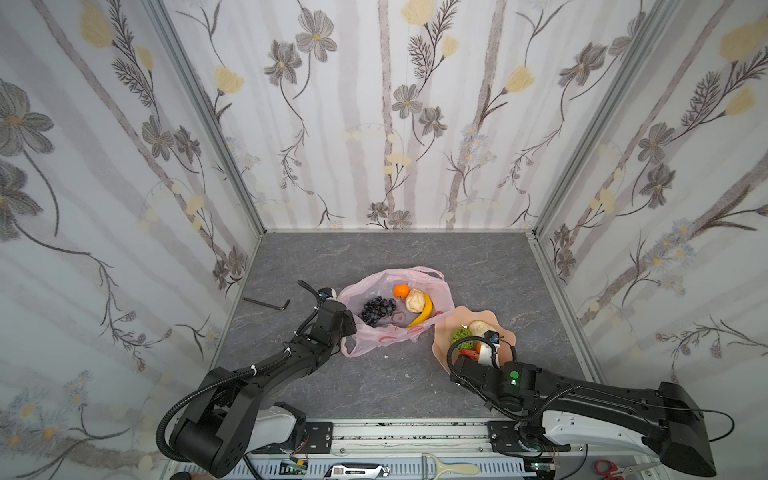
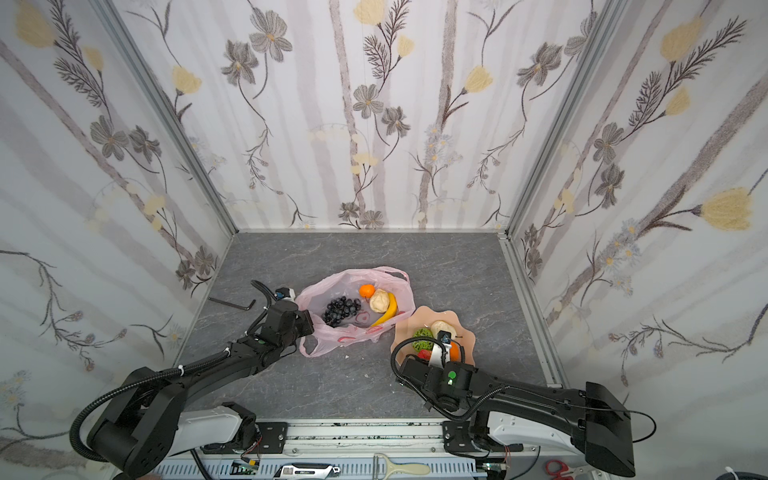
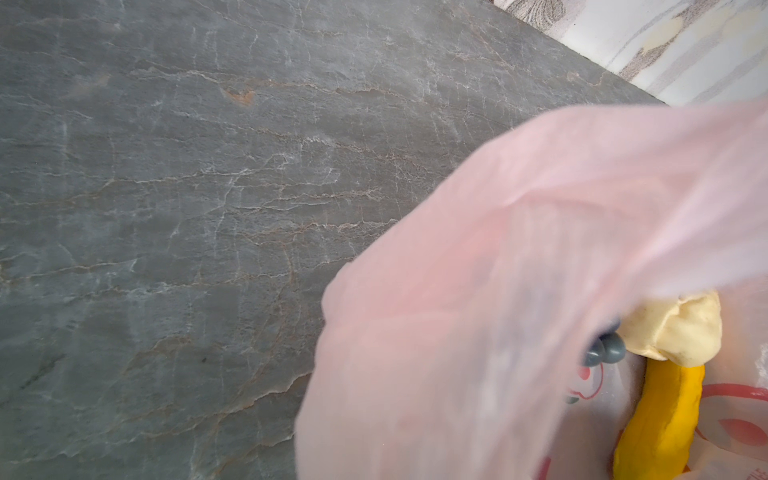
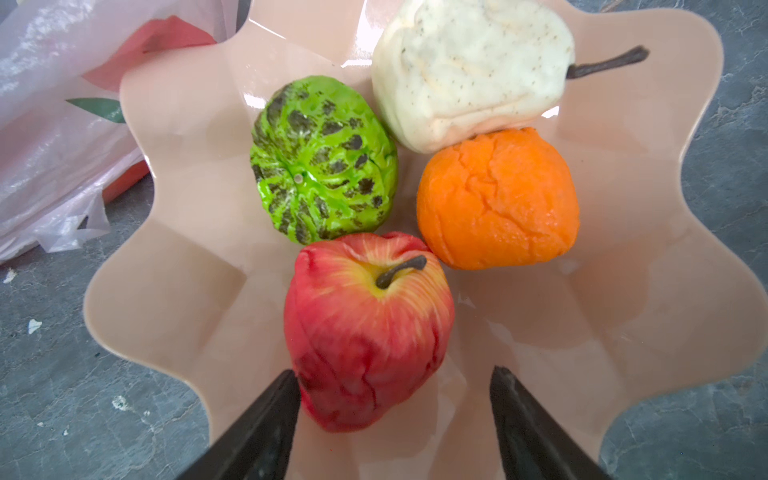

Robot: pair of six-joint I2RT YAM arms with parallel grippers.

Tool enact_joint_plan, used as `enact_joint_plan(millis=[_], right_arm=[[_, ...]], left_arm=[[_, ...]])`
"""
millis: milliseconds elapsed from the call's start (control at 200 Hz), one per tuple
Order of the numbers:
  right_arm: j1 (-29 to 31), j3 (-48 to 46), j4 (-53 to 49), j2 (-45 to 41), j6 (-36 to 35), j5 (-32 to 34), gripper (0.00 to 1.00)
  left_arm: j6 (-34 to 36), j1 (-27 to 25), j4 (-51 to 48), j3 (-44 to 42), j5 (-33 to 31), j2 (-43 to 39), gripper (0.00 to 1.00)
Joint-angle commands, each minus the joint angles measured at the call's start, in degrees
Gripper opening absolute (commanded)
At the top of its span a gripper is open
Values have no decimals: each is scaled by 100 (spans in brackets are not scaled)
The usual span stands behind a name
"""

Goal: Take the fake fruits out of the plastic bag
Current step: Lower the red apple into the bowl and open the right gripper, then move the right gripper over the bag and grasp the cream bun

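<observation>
On the grey worktop (image 1: 415,382) I count eight fake fruits (image 2: 390,309), four in each container. The plastic bag (image 1: 374,336) lies open near the middle. It holds one dark grape bunch (image 1: 377,309), one orange (image 1: 401,291), one beige lumpy fruit (image 1: 415,301) and one yellow banana (image 1: 422,316), with the lumpy fruit against the banana. Just right of the bag, the peach wavy-edged dish (image 4: 174,291) holds one bumpy green fruit (image 4: 322,160), one pale stemmed fruit (image 4: 469,70), a second orange (image 4: 498,199) and one red apple (image 4: 365,324), clustered together. My left tool (image 1: 348,322) is pressed together on the bag's left rim, pinching the pink film. My right tool (image 4: 395,372) hangs over the dish with its fingers spread, gripping nothing, the apple just beside one finger. One bent hex key (image 1: 268,302) lies alone, left of the bag.
</observation>
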Motion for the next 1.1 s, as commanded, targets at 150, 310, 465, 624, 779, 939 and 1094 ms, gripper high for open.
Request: enact_joint_plan(millis=[150,310,465,624,779,939,1094], right_arm=[[-157,682,-33,-380,-858,310,76],[-633,1312,537,-518,-2181,276,77],[-1258,1698,1594,-71,-3074,-556,76],[-1637,2292,2139,1032,-3438,-1245,74],[-1816,2925,2346,2111,-3721,-1826,70],[-1997,3614,2228,3206,-3892,-2022,68],[-2324,4112,2027,3966,-3918,-2326,67]], left_arm=[[117,-3,150,92,165,112,7],[166,-54,199,119,271,149,6],[259,-223,229,162,248,167,6],[396,-423,225,203,80,117,6],[496,-537,229,215,-56,112,6],[553,-638,238,265,-118,175,6],[585,-727,237,302,-190,263,6]])
